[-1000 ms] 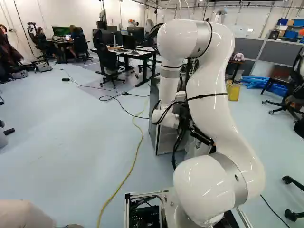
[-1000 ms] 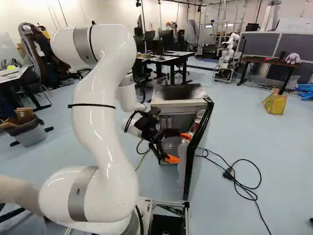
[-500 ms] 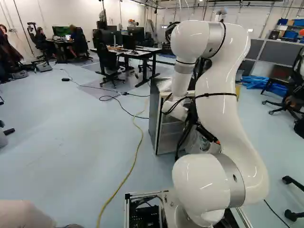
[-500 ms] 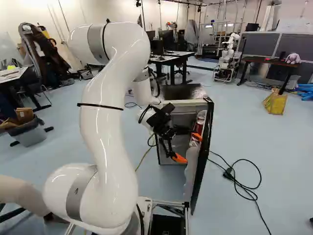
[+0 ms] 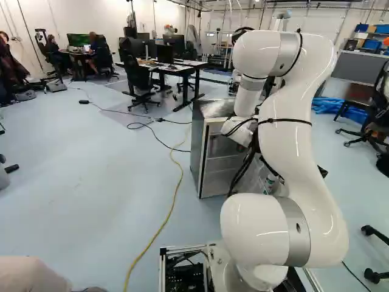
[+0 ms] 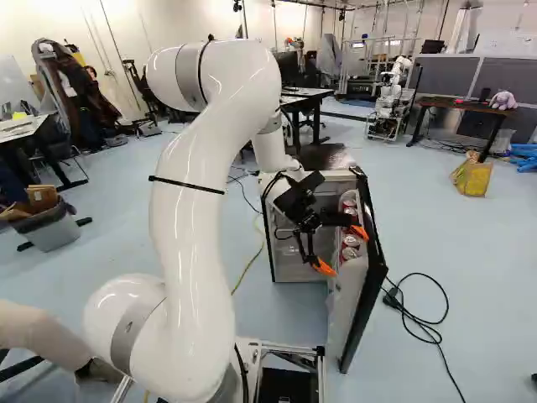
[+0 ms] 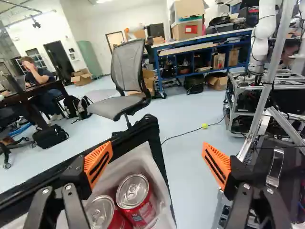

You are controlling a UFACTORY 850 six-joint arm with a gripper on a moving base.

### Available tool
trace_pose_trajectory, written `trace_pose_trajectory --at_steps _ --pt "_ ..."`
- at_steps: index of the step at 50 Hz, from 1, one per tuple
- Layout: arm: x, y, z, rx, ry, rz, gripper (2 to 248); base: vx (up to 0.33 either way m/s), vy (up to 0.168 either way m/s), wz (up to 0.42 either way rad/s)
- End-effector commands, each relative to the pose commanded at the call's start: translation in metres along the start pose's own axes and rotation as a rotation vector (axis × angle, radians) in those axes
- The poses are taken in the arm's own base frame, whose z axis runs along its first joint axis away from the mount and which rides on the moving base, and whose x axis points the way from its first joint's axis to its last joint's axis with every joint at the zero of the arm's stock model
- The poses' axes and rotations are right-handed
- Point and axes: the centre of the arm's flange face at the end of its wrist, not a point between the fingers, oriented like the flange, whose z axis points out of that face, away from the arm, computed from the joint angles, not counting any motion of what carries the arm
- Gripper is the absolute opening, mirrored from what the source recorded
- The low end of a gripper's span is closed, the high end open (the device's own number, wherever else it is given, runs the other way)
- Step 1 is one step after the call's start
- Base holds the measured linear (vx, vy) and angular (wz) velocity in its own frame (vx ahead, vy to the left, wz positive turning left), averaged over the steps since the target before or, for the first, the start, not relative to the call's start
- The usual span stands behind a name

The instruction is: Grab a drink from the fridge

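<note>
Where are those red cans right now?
In the right base view, the red cans stand along the inside of the open fridge door, right of center, close to the open gripper.

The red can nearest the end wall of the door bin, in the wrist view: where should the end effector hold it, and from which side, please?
I would grip the red can just below its rim, coming from above: it stands upright, lid exposed, with the door bin around it. Probably squeeze across the row, since the other can stands close beside.
</note>
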Motion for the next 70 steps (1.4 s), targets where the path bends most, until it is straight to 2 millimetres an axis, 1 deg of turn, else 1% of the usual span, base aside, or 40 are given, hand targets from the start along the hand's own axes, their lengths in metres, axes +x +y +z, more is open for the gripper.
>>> trace_pose_trajectory --at_steps 30,39,46,52,60,70 --pt "0.005 -0.081 0.039 -0.131 -0.049 0.142 247 0.000 0.000 0.000" --pt "0.007 -0.098 0.049 -0.156 -0.056 0.173 247 0.000 0.000 0.000" --pt "0.007 -0.100 0.051 -0.160 -0.057 0.178 247 0.000 0.000 0.000" --pt "0.007 -0.096 0.050 -0.153 -0.054 0.170 247 0.000 0.000 0.000" --pt "0.007 -0.083 0.047 -0.104 -0.038 0.137 247 0.000 0.000 0.000" --pt "0.009 -0.062 0.042 0.000 -0.007 0.081 247 0.000 0.000 0.000"
